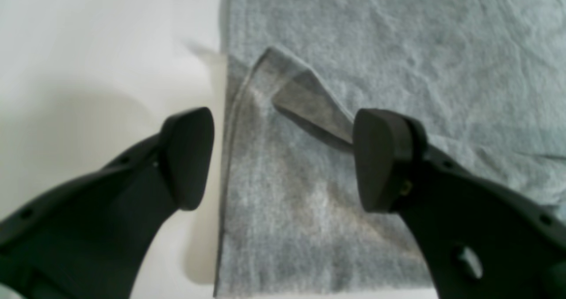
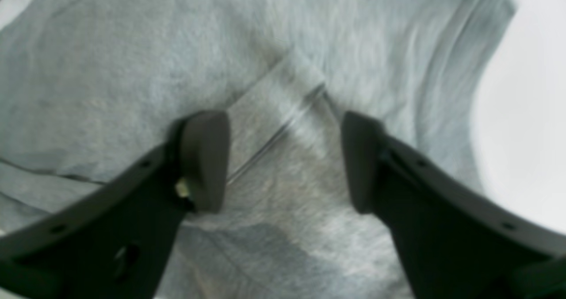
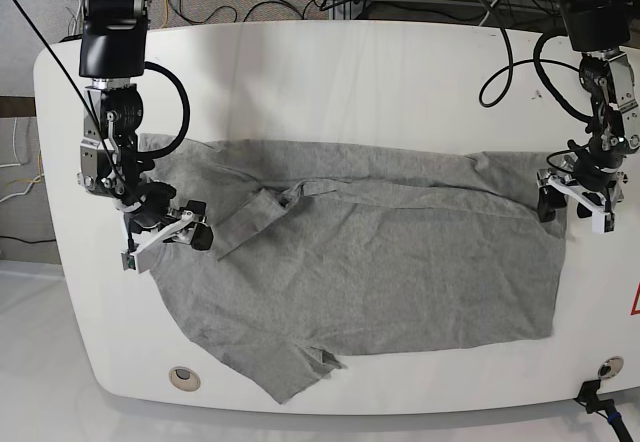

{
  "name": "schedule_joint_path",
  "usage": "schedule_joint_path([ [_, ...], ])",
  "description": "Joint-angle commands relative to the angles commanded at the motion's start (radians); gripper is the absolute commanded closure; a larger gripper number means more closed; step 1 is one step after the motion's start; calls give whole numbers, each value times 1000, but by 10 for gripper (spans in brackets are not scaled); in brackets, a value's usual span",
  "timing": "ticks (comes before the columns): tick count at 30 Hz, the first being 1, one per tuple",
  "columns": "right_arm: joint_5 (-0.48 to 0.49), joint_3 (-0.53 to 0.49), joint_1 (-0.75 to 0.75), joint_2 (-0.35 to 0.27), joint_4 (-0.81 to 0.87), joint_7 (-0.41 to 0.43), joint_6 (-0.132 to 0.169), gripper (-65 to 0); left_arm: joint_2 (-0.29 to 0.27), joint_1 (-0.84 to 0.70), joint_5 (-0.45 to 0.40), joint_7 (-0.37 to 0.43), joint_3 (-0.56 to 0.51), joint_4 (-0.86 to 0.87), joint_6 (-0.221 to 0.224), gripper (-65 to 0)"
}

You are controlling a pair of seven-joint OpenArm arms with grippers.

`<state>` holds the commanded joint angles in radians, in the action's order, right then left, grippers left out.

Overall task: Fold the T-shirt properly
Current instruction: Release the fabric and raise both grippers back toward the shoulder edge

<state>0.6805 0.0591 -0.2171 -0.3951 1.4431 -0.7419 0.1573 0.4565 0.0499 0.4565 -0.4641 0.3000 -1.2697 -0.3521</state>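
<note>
Left hand (image 1: 287,159): open, its two dark fingertips well apart; in its wrist view one is over the white surface (image 3: 350,82), the other over the grey cloth
Right hand (image 2: 281,162): open too, fingertips apart, both over the cloth; whether they touch it, I cannot tell
T-shirt (image 3: 370,272): heather grey, spread across most of the surface, between the two hands and reaching under both in the base view
Far side of the shirt: a long band of cloth beyond a raised, uneven edge (image 3: 440,197) that runs across toward the left hand
Edge by the left hand: a small peaked flap (image 1: 283,75) stands out beside the shirt's straight side
Cloth by the right hand: a narrow folded-over strip (image 3: 250,224) lies at a slant, with creases around it
Near side of the shirt: fairly flat, with a pointed part (image 3: 285,367) toward the surface's near edge
Near corners of the surface: a round fitting (image 3: 184,378) on the right hand's side, another round fitting (image 3: 610,367) on the left hand's side
Behind the surface: dark cables (image 3: 270,0) on the floor
</note>
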Motion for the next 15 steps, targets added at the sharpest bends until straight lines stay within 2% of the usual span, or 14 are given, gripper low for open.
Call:
schedule_joint_path([
  [2, -46, 0, 64, -29, 106, 0, 0, -401, 11, -21, 0, 0, 0, -41, -29, -468],
  [4, -89, 3, 129, -37, 199, 0, 0, -401, 15, -75, 0, 2, 3, -98, -38, -468],
  [8, -222, 87, 264, -29, 334, 0, 9, -401, 21, -173, 0, 2, 61, -215, -51, -468],
  [11, -315, 107, 328, -29, 359, 14, 11, -401, 20, -229, 0, 15, 101, -273, -114, -468],
  [15, -385, 127, 393, -29, 327, 106, 11, -401, 18, -287, 0, 83, 110, -301, -124, -468],
])
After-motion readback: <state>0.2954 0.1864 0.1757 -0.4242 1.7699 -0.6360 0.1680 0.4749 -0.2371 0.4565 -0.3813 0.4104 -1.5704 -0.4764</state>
